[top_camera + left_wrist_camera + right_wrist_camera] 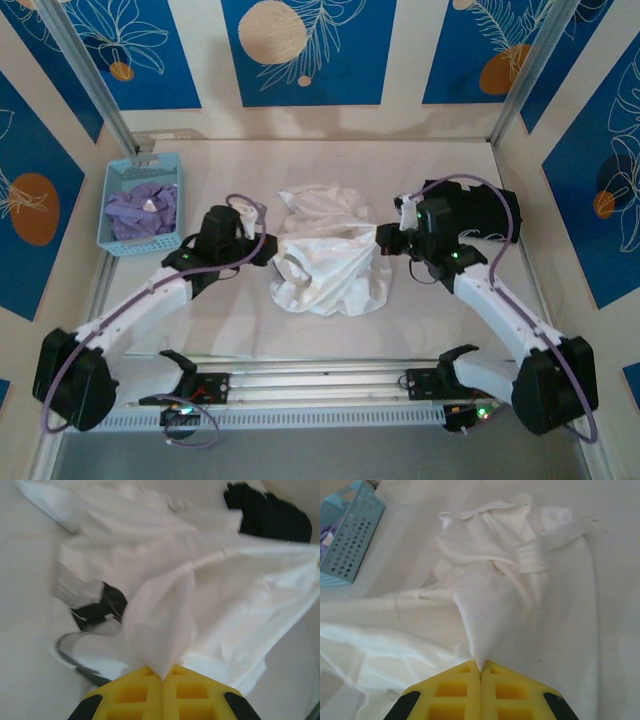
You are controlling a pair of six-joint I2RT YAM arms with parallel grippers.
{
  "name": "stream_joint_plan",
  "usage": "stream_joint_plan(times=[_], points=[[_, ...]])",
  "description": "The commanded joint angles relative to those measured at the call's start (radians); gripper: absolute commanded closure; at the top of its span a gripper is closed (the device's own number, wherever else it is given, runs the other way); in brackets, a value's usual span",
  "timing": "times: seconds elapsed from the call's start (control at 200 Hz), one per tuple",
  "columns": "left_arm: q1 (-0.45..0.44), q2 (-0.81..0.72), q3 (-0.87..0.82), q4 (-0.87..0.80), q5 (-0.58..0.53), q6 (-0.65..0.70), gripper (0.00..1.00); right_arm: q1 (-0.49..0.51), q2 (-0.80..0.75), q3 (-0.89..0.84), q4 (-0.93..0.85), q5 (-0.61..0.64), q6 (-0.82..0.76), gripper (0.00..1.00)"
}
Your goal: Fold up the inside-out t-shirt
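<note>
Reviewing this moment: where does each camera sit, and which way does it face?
Top external: above and behind the bases, looking down over the table; left arm and right arm flank the white t-shirt, with the blue basket far left.
Left wrist: on the left arm, facing rightward across the t-shirt; left jaws, yellow, shut on a cloth pinch at the bottom edge.
Right wrist: on the right arm, facing leftward toward the basket; right jaws likewise shut on cloth.
Shared: all three show the t-shirt; top and right wrist share the basket.
</note>
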Motion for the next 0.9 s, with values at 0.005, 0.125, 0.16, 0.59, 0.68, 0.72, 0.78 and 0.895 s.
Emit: stream_joint_plan(times=[0.005,0.125,0.16,0.59,0.68,0.72,0.78,0.895], points=[[0.017,-0.038,-0.006,-0.125,-0.196,-0.011,1.00,-0.001,-0.053,-0.053,0.062,-0.129,-0.032,1.00],[0.020,-0.077,-0.029,-0.153,-0.308,-0.024,1.00,0.004,-0.037,-0.058,0.058,-0.156,-0.026,1.00],[0.020,-0.082,-0.034,-0.157,-0.337,-0.024,1.00,0.006,-0.029,-0.059,0.068,-0.178,-0.021,1.00],[0.021,-0.114,-0.136,-0.218,-0.170,0.002,1.00,0.277,-0.008,-0.147,-0.153,0.096,0.208,0.98],[0.019,-0.145,-0.200,-0.211,-0.079,-0.043,1.00,0.356,-0.075,-0.161,-0.222,0.258,0.259,0.79],[0.019,-0.150,-0.220,-0.209,-0.058,-0.055,1.00,0.378,-0.086,-0.148,-0.223,0.320,0.239,0.71],[0.019,-0.147,-0.233,-0.208,-0.049,-0.063,1.00,0.391,-0.078,-0.112,-0.199,0.377,0.164,0.62],[0.018,-0.134,-0.228,-0.209,-0.047,-0.055,1.00,0.392,0.020,-0.028,-0.109,0.378,-0.010,0.53]])
